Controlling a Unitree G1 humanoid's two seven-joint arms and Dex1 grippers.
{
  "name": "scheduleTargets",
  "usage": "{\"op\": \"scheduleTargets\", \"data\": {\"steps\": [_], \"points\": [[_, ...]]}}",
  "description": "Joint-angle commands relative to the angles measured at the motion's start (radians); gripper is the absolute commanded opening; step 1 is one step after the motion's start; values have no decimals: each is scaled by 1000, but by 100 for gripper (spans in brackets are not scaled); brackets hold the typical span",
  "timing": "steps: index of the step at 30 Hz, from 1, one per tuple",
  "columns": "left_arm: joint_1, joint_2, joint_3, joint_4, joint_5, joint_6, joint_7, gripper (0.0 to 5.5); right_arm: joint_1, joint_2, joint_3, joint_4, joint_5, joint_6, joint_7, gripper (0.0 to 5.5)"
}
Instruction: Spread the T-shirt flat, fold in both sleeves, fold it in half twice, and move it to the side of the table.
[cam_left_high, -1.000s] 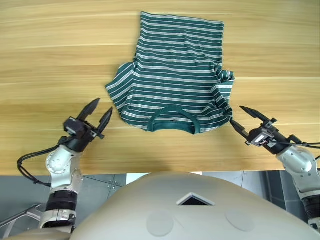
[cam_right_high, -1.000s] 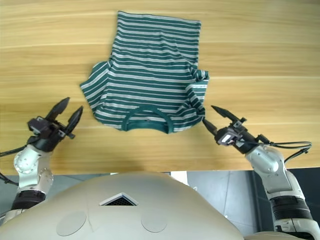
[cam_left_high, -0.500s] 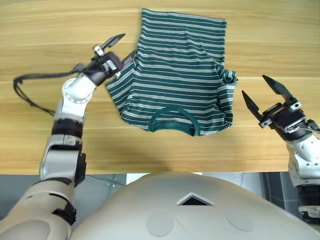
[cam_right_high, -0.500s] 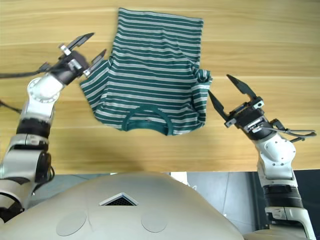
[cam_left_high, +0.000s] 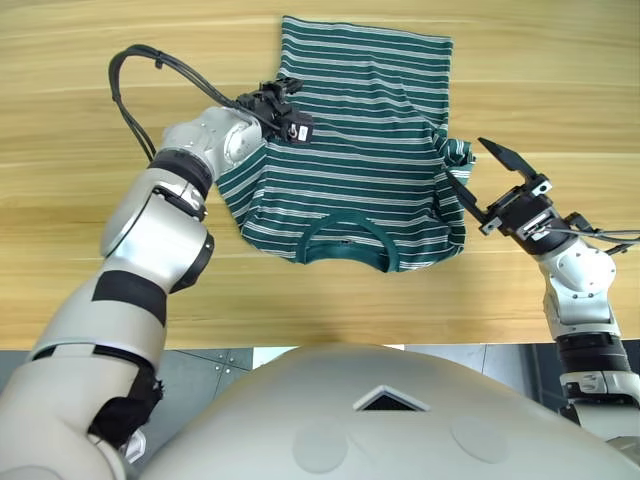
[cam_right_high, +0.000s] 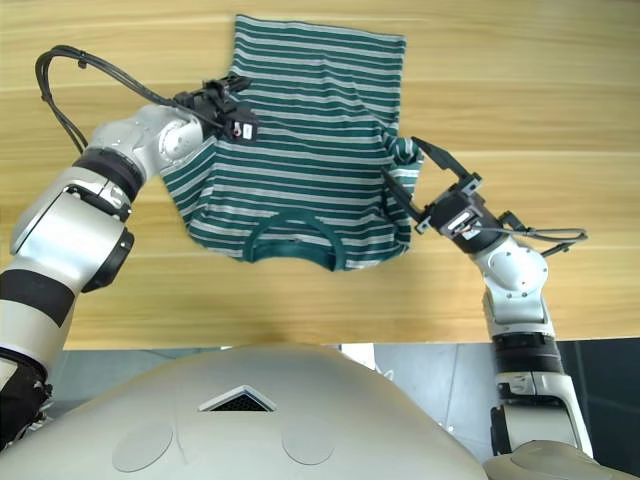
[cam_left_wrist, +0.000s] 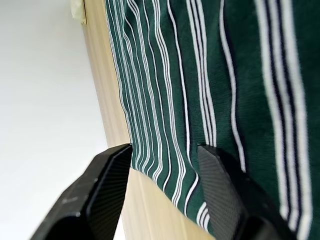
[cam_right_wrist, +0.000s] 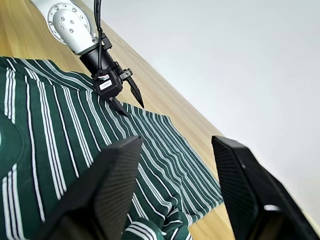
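Two grippers, both released, both at the T-shirt (cam_left_high: 350, 150). The T-shirt lay on the table (cam_left_high: 90, 70), about centre, with its long axis running straight away from me: collar (cam_left_high: 348, 232) at my near side, hem (cam_left_high: 365, 32) at the far side. Body was mostly flat. The left sleeve (cam_left_high: 232, 168) stuck out, roughly spread. The right sleeve (cam_left_high: 452, 158) was bunched into a crumpled knot at the shirt's edge.

My left gripper (cam_left_high: 287, 98) sat over the shirt's left side edge, just past the left sleeve toward the hem. In the left wrist view its fingers (cam_left_wrist: 107, 192) stood apart with the striped edge running between them, straddling it, not clamped. My right gripper (cam_left_high: 464, 160) was spread wide, just beside the bunched right sleeve, tips pointing in toward it. I could not tell whether a tip touched cloth.

Key relation: each side's cloth lay by its own arm, the left edge under the left gripper and the knot directly ahead of the right gripper, so no cross-reach needed.

My judgement: spread-flat step in hand, nothing folded yet. The next move likely calls for closing on both sides and pulling outward, across the long axis. Risks: the knot could drag the whole shirt rather than open, and the left pinch might catch one layer only.
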Motion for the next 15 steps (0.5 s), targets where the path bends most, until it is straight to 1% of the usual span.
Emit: {"op": "scheduleTargets", "data": {"steps": [1, 5, 9, 11, 12, 15], "points": [[142, 92, 24, 34, -41, 32, 15, 240, -24, 2, 0, 16, -6, 6, 22, 258], [225, 138, 42, 7, -89, 25, 60, 240, -32, -5, 4, 42, -52, 3, 22, 258], [255, 124, 44, -39, -113, 12, 101, 240, -43, 5, 7, 43, -141, 10, -5, 258], [253, 105, 50, -52, -131, 6, 124, 240, -90, 48, 40, 31, -171, 45, -20, 258], [250, 96, 56, -55, -140, 7, 139, 240, -123, 88, 66, 32, -188, 72, -31, 258], [241, 83, 64, -55, -153, 14, 175, 240, -201, 184, 135, 86, -228, 123, -50, 258]]}}
